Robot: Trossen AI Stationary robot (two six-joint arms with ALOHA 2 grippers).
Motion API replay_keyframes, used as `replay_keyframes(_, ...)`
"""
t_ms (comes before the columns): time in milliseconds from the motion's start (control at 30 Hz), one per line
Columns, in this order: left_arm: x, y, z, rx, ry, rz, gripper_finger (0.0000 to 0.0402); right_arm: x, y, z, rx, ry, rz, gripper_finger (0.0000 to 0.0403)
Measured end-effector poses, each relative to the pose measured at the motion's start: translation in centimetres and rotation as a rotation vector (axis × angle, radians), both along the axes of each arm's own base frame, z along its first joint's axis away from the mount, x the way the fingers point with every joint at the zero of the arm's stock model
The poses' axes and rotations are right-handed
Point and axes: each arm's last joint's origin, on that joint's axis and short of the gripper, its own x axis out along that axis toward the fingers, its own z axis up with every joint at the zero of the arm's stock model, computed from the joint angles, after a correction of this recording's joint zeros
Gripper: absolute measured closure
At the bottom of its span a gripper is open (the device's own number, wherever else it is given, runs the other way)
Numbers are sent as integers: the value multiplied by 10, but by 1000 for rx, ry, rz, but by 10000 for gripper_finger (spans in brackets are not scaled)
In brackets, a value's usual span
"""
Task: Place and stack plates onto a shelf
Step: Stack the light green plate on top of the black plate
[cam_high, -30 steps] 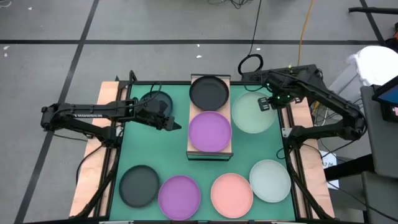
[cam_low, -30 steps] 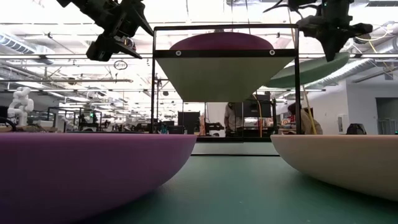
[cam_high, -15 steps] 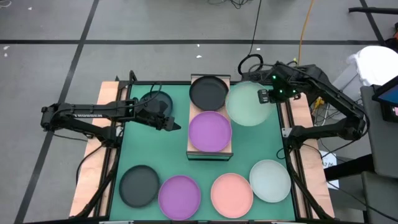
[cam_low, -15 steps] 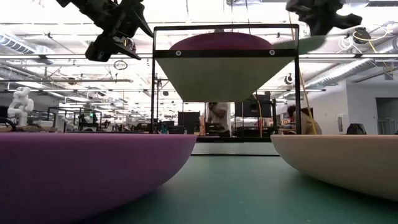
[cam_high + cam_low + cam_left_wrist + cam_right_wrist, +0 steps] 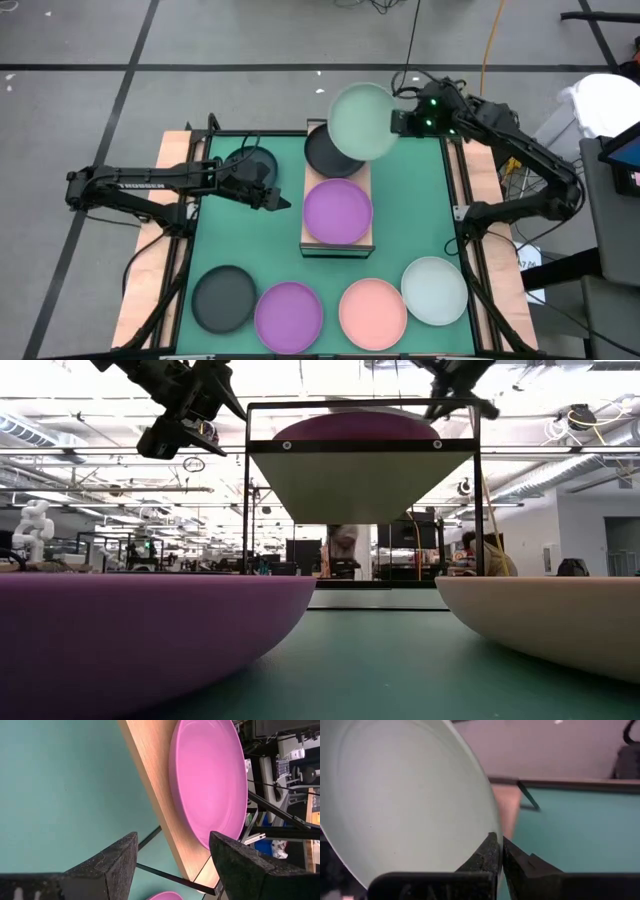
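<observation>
The right gripper (image 5: 398, 121) pinches the green plate (image 5: 363, 121) above the shelf's (image 5: 337, 243) grey plate (image 5: 325, 155); the left gripper (image 5: 282, 201) waits, fingers spread.

Grainy pale wood shelf (image 5: 311, 215), smooth matt plates (image 5: 337, 211)

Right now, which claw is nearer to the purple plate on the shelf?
Left. The left claw hovers open just beside the purple plate, over the mat. The right claw is farther, beyond the shelf, holding the pale green plate.

Bright, even light; perhaps slight blur
</observation>
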Motion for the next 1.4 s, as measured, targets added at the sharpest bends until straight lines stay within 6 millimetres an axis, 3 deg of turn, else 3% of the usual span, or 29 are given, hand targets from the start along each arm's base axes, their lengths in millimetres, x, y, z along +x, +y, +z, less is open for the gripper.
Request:
replay_keyframes(267, 0, 0, 0, -7, 0, 5, 151, 31, -20, -15, 27, -51, 11, 403)
replay_keyframes(800, 0, 0, 0, -3, 1, 2, 151, 75, -47, -54, 189, -91, 26, 403)
replay_keyframes(1400, 0, 0, 0, -2, 0, 1, 151, 71, -43, -78, 306, 70, 39, 403)
